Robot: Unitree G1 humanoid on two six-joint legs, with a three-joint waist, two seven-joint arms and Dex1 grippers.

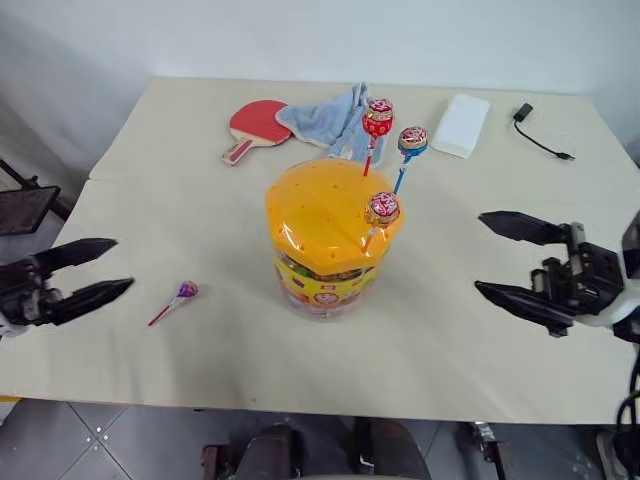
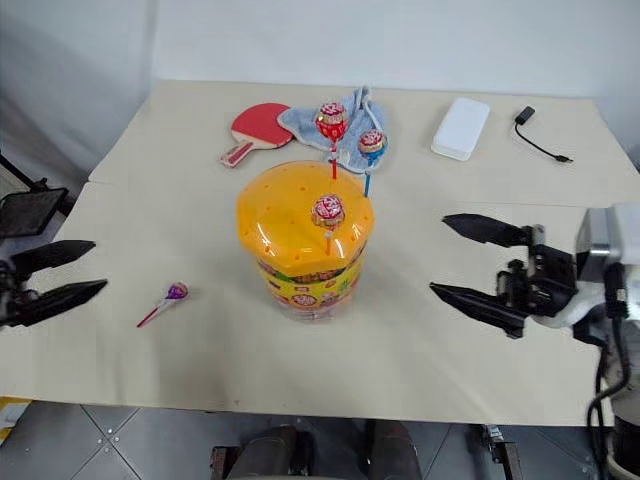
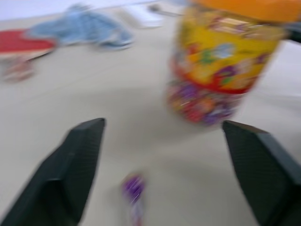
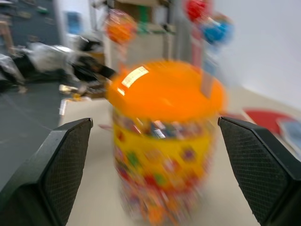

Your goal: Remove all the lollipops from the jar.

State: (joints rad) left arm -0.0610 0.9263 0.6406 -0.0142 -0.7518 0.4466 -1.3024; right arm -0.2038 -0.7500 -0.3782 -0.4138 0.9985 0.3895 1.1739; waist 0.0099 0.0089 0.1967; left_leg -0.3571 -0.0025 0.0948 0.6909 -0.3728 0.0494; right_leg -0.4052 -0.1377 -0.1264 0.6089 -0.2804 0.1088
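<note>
Left eye view shows a big beige table (image 1: 480,330) with the robot's two arms at its sides.

Far on the left is the left gripper (image 1: 108,268). Its two black fingers are spread wide and nothing is between them. It hangs over the table's left edge.

Just to the right of it, a purple lollipop (image 1: 186,290) lies flat on the table. Its stick points back toward the left gripper. It is near the jar but not touching it. In the left wrist view the same candy sits low between the two spread fingers, with the jar farther off.

Behind, near the far side of the table, a red ping-pong paddle (image 1: 258,122) lies beside a crumpled blue cloth (image 1: 330,118).

In the middle stands the jar (image 1: 328,235). It is upright, with a yellow and red label and a domed orange lid full of little holes. Three lollipops stick up out of the lid. The red lollipop (image 1: 377,118) is the tallest, at the back. The blue lollipop (image 1: 412,139) is just to its right. The orange-red lollipop (image 1: 381,209) sits lower, at the front right of the lid.

Farther right and back lies a white box (image 1: 461,124), then a black cable (image 1: 540,132).

On the right is the right gripper (image 1: 484,254). Its fingers are wide apart too and hold nothing. It points toward the jar, a little way off from it.
</note>
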